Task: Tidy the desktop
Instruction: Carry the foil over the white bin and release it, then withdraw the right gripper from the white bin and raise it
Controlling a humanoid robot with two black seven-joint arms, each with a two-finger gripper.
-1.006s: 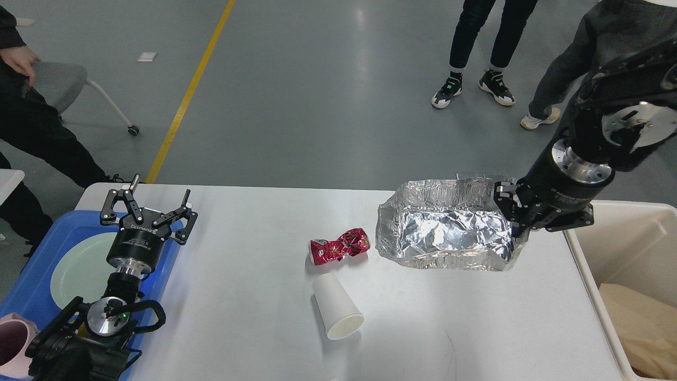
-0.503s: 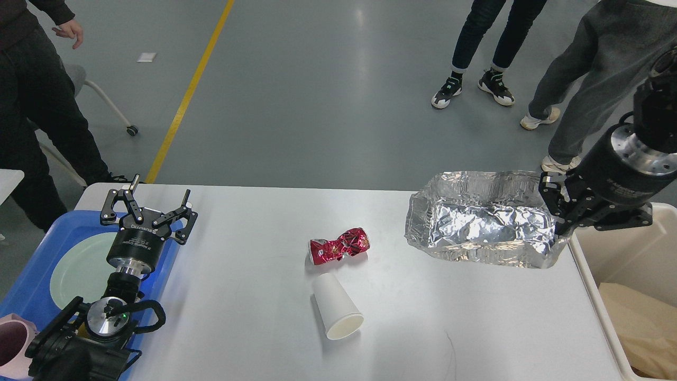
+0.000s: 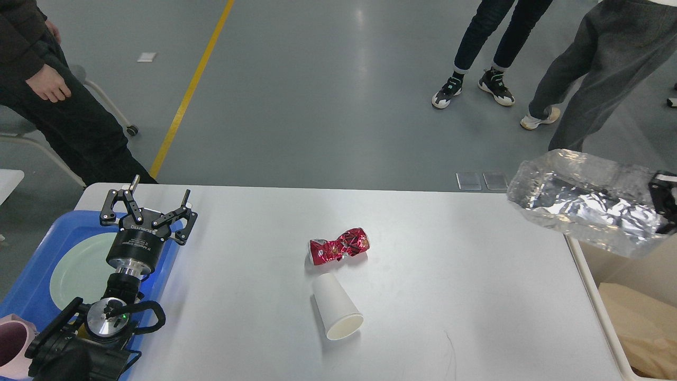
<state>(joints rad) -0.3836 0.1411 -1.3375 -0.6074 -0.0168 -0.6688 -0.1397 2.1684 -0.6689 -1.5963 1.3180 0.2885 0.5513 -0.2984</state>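
Note:
The white desktop (image 3: 449, 275) holds a crushed red can (image 3: 339, 246) near its middle and a white paper cup (image 3: 336, 313) lying on its side just in front of the can. My right gripper (image 3: 665, 209), cut off by the right edge of the view, is shut on the rim of a crumpled foil tray (image 3: 587, 206). The foil tray hangs in the air past the desktop's right edge, above the cream bin (image 3: 634, 312). My left gripper (image 3: 156, 198) stands open and empty at the desktop's left side, beside the blue tray (image 3: 29, 280).
The blue tray carries a pale green plate (image 3: 76, 270) and a pink cup (image 3: 13, 344). Brown paper lies in the cream bin. People stand on the grey floor beyond the far edge, one at the left and two at the right.
My right gripper has carried the foil tray right, over the bin. The left arm, can and cup have not moved. The person at left has shifted.

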